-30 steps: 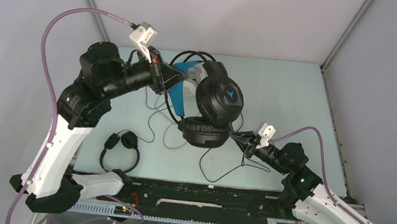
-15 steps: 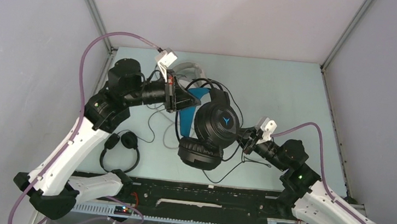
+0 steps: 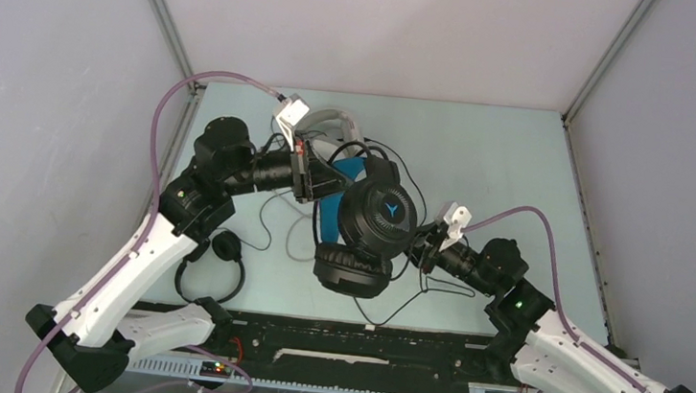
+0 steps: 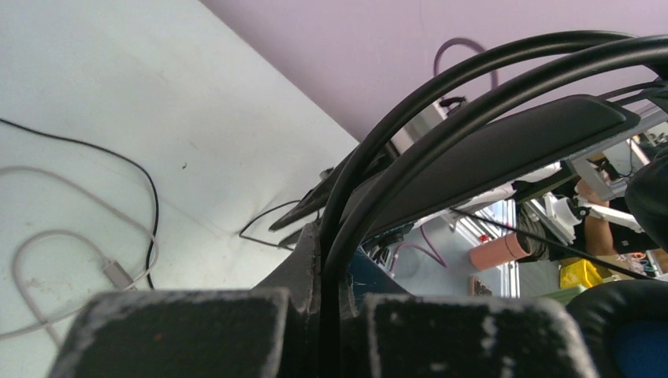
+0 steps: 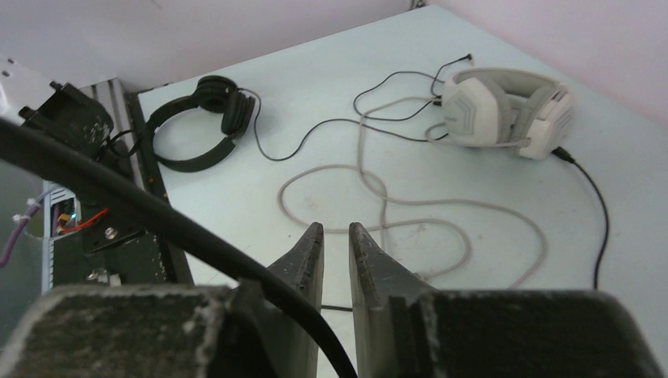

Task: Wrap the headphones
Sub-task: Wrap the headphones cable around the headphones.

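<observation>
One black headphones (image 3: 376,214) | headband (image 4: 504,138) between left jaws | cable (image 5: 157,214) across right jaws

The overhead camera sat high behind the arm bases (image 3: 79,354), looking steeply down on the whole pale blue-green worktop (image 3: 510,174) from far off. The left wrist camera was high above the worktop behind its jaws, facing along the worktop toward a purple wall (image 4: 315,47), the bulky black over-ear headphones (image 4: 504,150) close against the lens. The right wrist camera looked down past its jaws, a black cable (image 5: 157,216) near the lens. It shared the large white-grey over-ear headphones (image 5: 504,110) and small slim black headphones (image 5: 197,126) with the overhead view.
</observation>
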{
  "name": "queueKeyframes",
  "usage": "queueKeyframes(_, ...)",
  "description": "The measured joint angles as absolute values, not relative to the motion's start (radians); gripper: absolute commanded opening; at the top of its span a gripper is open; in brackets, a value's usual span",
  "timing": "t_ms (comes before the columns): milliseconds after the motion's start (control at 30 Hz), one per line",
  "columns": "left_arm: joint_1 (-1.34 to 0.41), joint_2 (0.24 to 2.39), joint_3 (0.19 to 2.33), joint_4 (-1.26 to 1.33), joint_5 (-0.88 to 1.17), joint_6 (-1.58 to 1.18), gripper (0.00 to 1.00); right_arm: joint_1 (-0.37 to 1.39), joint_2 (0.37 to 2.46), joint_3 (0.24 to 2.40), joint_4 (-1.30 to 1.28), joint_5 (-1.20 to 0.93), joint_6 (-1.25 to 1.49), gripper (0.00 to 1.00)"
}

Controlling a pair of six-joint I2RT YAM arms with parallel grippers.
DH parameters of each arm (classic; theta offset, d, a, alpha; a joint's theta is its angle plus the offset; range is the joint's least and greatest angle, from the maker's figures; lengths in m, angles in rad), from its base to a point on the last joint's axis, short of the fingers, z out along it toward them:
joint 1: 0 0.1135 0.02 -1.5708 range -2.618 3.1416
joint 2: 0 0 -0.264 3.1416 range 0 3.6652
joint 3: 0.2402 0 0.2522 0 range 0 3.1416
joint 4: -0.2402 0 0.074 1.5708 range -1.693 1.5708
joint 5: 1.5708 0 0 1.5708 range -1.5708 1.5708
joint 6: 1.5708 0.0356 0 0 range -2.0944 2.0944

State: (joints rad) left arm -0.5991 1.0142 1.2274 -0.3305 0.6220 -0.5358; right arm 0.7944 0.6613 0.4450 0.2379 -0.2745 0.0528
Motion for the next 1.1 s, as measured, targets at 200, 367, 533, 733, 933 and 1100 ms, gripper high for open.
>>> queueKeyframes(200,-0.599,1.021,1.205,-0.218,0.642,-0.614,0.0,0.857,0.71,0.443,0.26,-0.26,0.054,0.24)
queueKeyframes(367,-0.599,1.032,1.205,-0.196,0.659,-0.629,0.0,0.878,0.736,0.418,0.321,-0.231,0.046,0.25)
queueKeyframes(533,-0.599,1.035,1.205,-0.184,0.681,-0.64,0.0,0.879,0.748,0.404,0.36,-0.205,0.032,0.21)
queueKeyframes(733,-0.599,1.036,1.203,-0.174,0.715,-0.644,0.0,0.875,0.751,0.379,0.412,-0.187,0.015,0.0)
queueKeyframes(933,-0.599,1.038,1.185,-0.186,0.758,-0.625,0.0,0.845,0.751,0.359,0.459,-0.166,0.011,0.0)
queueKeyframes(1100,-0.6,1.039,1.164,-0.199,0.799,-0.602,0.0,0.807,0.76,0.359,0.491,-0.172,0.011,0.0)
